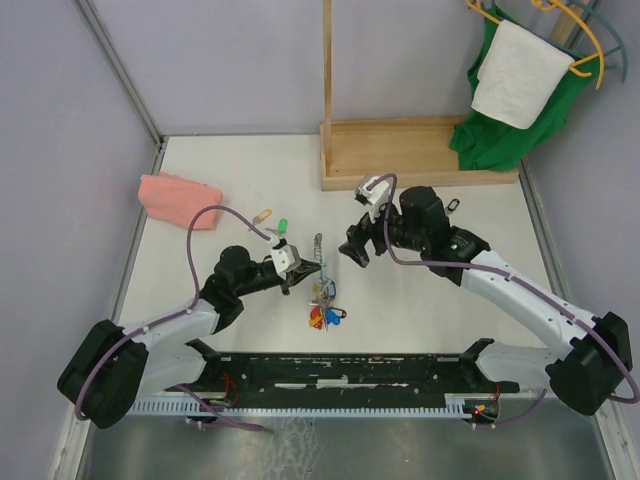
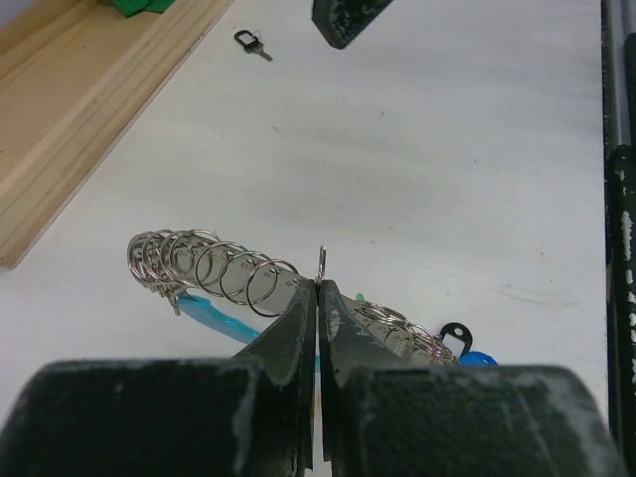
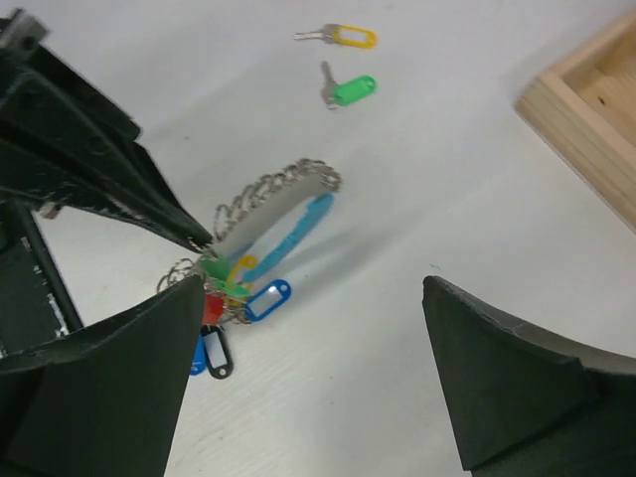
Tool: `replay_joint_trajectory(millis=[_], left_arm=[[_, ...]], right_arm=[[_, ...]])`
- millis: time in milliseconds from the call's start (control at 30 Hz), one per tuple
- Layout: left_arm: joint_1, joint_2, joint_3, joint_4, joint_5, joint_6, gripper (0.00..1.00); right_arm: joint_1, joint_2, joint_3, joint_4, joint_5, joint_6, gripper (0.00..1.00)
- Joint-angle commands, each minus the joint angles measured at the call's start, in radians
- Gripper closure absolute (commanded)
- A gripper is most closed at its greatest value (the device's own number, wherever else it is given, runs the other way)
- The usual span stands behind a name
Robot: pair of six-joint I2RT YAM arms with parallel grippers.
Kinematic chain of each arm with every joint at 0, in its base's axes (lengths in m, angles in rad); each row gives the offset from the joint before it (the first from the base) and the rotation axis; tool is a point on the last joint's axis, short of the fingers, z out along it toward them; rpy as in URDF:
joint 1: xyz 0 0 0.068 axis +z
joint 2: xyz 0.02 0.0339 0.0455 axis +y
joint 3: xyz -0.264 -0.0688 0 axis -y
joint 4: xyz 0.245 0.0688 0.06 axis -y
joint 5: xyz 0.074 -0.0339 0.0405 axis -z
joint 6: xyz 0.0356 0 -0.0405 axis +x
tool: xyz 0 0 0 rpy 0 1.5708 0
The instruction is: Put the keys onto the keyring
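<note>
At the centre of the surface, my left end effector is pressed shut, its tips clamped on a thin part of the keyring. The keyring's silvery band arches away from the tips, and its coloured tags hang clustered above the surface. My right end effector hangs just beside the keyring, jaws wide apart and holding nothing. A yellow-headed key and a green-headed key lie loose beyond my left end effector; a black key lies near the wooden tray.
</note>
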Motion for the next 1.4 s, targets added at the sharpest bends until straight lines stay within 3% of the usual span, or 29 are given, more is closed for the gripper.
replay_joint_trajectory(millis=[0,100,400,600,867,1133,1367], left_arm=[[-0.003,-0.036,0.001,0.036,-0.084,0.059,0.97],[-0.003,-0.047,0.009,0.026,-0.132,0.017,0.97],[-0.003,-0.075,0.053,-0.088,-0.241,-0.035,0.97],[-0.003,-0.084,0.071,-0.132,-0.260,-0.051,0.97],[-0.003,-0.077,0.091,-0.170,-0.265,-0.049,0.97],[-0.003,-0.050,0.101,-0.179,-0.253,-0.042,0.97],[-0.003,-0.036,0.109,-0.183,-0.239,-0.038,0.97]], right_arm=[[-0.002,0.013,0.020,-0.110,0.340,0.151,0.00],[-0.042,0.046,0.042,-0.137,0.484,0.208,0.00],[-0.226,0.249,0.158,-0.199,0.599,0.300,0.04],[-0.425,0.362,0.180,-0.139,0.603,0.375,0.11],[-0.644,0.560,0.244,-0.072,0.473,0.443,0.22],[-0.745,0.716,0.336,-0.036,0.421,0.453,0.36],[-0.761,0.806,0.440,-0.084,0.398,0.435,0.45]])
